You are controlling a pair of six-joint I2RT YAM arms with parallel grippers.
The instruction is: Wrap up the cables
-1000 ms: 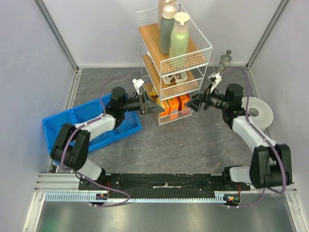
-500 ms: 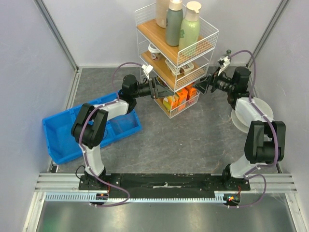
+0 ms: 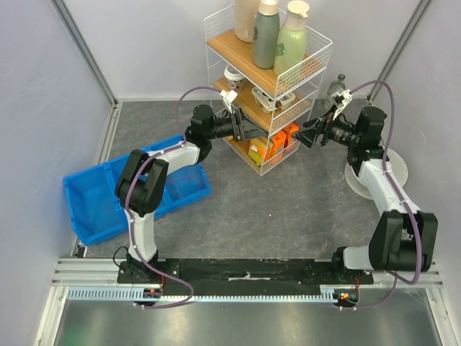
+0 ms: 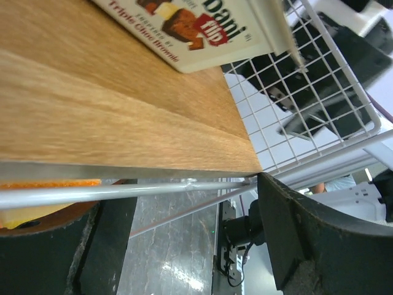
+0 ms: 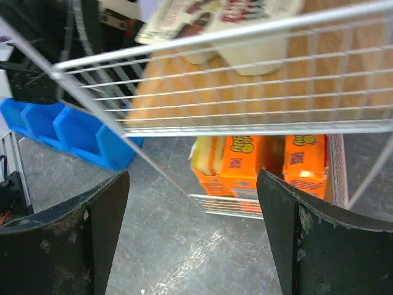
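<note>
Top external: shows left gripper (image 3: pixel 248 130) and right gripper (image 3: pixel 308 136) flanking the rack (image 3: pixel 318 63), with no loose cable in sight in any view, so seemingly nothing wrapped yet. Left wrist: shows jaws wide apart astride the shelf (image 4: pixel 92 92) edge, clamping nothing. Right wrist: shows jaws spread, empty, facing the rack's wire side.

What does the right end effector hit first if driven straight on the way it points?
Most likely the wire rack's middle basket: the open right end effector points at its side mesh, with orange boxes just below. Depth is unclear.
</note>
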